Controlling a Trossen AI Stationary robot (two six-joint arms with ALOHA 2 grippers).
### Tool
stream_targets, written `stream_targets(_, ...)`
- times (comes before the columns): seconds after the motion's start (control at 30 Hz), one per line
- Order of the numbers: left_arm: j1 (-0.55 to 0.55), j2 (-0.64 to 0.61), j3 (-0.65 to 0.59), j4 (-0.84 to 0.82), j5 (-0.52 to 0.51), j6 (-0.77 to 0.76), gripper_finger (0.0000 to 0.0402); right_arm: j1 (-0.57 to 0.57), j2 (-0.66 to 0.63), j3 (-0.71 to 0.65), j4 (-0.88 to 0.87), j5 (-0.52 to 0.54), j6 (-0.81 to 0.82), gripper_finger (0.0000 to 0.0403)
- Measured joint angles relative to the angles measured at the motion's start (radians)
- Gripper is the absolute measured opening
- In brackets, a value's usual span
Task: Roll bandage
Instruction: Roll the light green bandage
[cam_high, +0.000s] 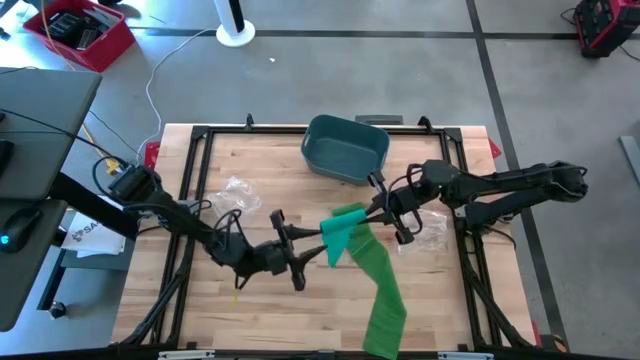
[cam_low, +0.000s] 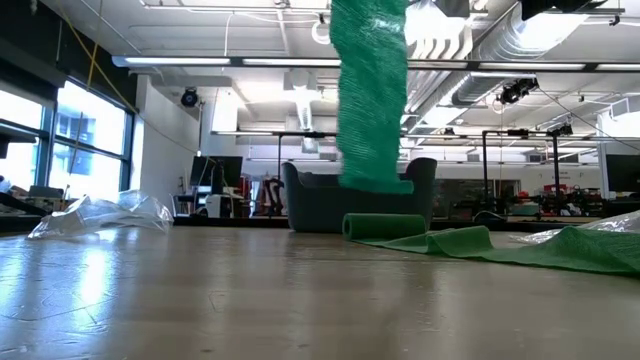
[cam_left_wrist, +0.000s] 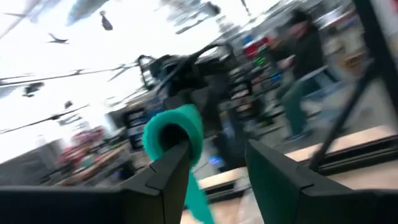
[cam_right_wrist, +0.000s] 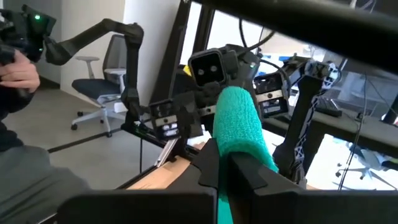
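Right claw (cam_high: 385, 207) pinches the rolled end of the green bandage (cam_high: 352, 232) above the desk's middle, jaws clamped shut on it, while the left claw (cam_high: 305, 255) faces it with its fingers (cam_left_wrist: 161, 180) parted around the roll's other end, not gripping. Between them the roll's long axis runs claw to claw. A loose tail hangs clear of the desk (cam_high: 200, 310), where another green bandage trails to the near edge. Behind sits a bin (cam_high: 345, 150). Further winding looks to depend on the right claw.
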Motion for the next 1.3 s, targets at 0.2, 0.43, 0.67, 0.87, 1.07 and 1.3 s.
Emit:
stream_targets(0.2,-0.026,0.011,0.035,0.0,-0.034,0.045,0.0157,0.0,0.0,0.0,-0.001,0.0,0.017,0.0)
stream_targets(0.43,0.008,0.002,0.035,0.002,-0.068,-0.073,0.0157,0.0,0.0,0.0,-0.008,0.079,0.016,0.0)
stream_targets(0.67,0.064,0.001,0.035,-0.062,-0.06,-0.217,0.0143,0.0,0.0,0.0,-0.043,0.088,0.005,0.0)
stream_targets(0.87,0.089,0.0,0.035,-0.095,0.003,-0.287,0.0087,0.0,0.0,0.0,-0.066,0.082,0.005,0.0)
stream_targets(1.07,0.085,-0.003,0.034,-0.106,0.008,-0.273,0.001,0.0,0.0,0.001,-0.099,0.089,0.01,0.001)
stream_targets(1.3,0.068,-0.055,0.034,-0.189,-0.018,-0.287,0.0007,-0.005,-0.022,0.002,-0.184,0.131,0.02,0.0088)
